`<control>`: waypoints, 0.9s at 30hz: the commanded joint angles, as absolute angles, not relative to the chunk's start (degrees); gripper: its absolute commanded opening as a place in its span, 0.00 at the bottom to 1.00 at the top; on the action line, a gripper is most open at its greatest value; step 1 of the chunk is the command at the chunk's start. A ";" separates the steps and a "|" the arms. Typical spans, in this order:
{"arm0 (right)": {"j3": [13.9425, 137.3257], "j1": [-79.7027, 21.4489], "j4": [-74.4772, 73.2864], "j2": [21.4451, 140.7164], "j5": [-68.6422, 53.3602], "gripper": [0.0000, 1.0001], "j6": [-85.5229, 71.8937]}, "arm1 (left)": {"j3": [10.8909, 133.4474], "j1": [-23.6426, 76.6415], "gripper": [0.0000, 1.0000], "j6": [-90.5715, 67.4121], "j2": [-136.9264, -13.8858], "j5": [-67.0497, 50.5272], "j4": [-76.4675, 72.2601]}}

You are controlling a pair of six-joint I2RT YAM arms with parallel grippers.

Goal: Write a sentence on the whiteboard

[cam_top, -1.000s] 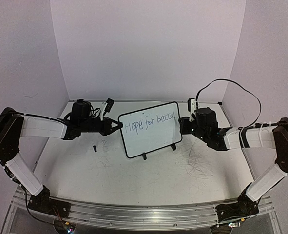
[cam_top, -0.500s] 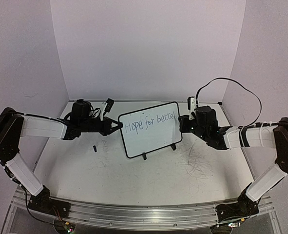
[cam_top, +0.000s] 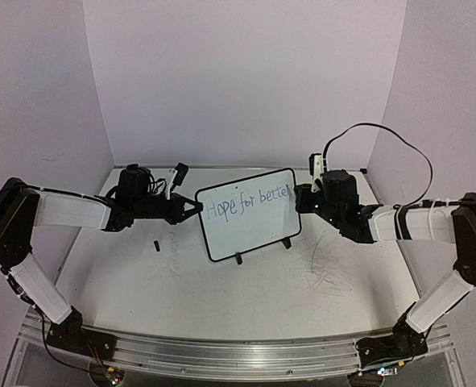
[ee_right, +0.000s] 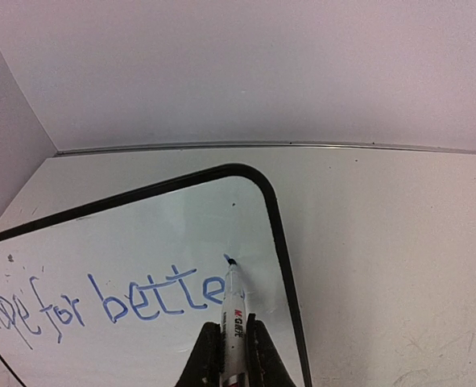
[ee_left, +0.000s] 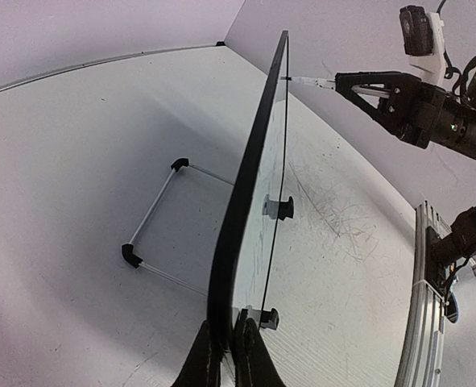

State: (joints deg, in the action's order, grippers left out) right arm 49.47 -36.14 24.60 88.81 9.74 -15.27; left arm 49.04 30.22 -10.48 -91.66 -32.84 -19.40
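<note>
The whiteboard stands tilted on two black feet mid-table. My left gripper is shut on its left edge; in the left wrist view the board runs edge-on away from the pinching gripper. The sentence reads "Hope for bette" in blue, with a short stroke started after it. My right gripper is shut on a white marker. The marker's blue tip touches the board just right of the last letter, near the black frame. In the top view the right gripper sits at the board's right edge.
A small black cap-like piece lies on the table left of the board. Grey scribble marks cover the table to the right. A wire stand props the board from behind. Walls close in at the back and both sides.
My right gripper and marker have shifted slightly up and back at the board's right end, adding a short stroke after "bette". The left gripper and the board have not moved.
</note>
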 commanded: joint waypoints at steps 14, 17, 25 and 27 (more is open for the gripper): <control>51.95 -35.05 25.56 91.00 12.37 0.00 -15.44 | 49.59 29.97 0.00 -6.88 -91.47 -29.77 -16.17; 52.36 -34.83 25.71 90.19 13.80 0.00 -14.99 | 49.55 29.97 0.00 -6.89 -91.48 -29.55 -16.17; 46.93 -34.73 23.65 79.11 6.94 0.00 -13.17 | 49.68 29.97 0.00 -7.30 -91.56 -28.73 -16.17; 44.22 -34.76 22.73 75.40 2.03 0.00 -13.00 | 49.52 29.97 0.00 -7.34 -91.33 -28.48 -16.17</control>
